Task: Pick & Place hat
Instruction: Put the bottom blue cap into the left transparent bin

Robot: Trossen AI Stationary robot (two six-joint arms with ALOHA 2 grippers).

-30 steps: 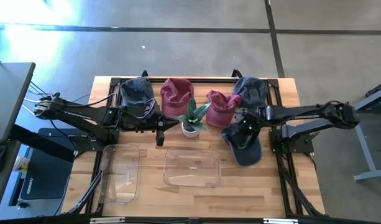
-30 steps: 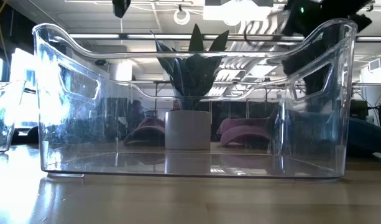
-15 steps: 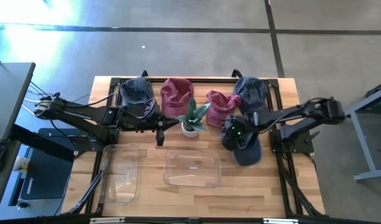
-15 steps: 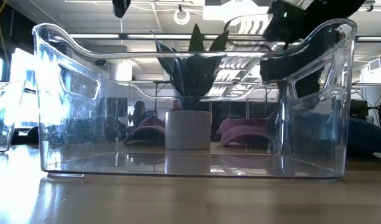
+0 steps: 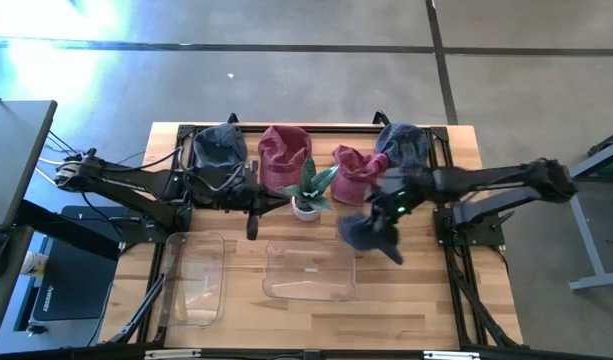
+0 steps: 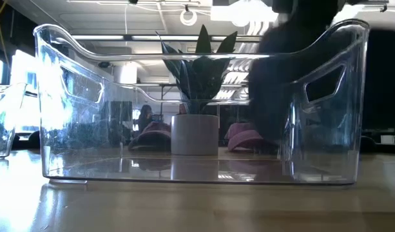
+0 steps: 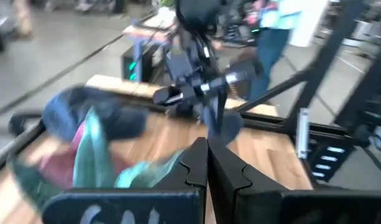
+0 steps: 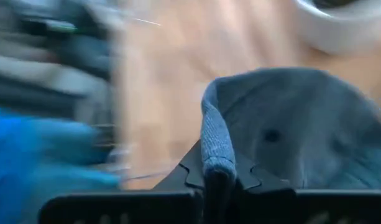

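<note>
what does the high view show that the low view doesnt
Only the high view shows the right end effector shut on the rim of the dark blue hat, lifted beside the middle clear bin. It also shows the left end effector shut near the plant, the whole of a second clear bin, and four more hats along the table's back edge.

Only the low view shows the room beyond the table with its ceiling lights.

Both show the potted plant, the middle clear bin, the two red hats, and the lifted hat, a dark blur in the low view.
</note>
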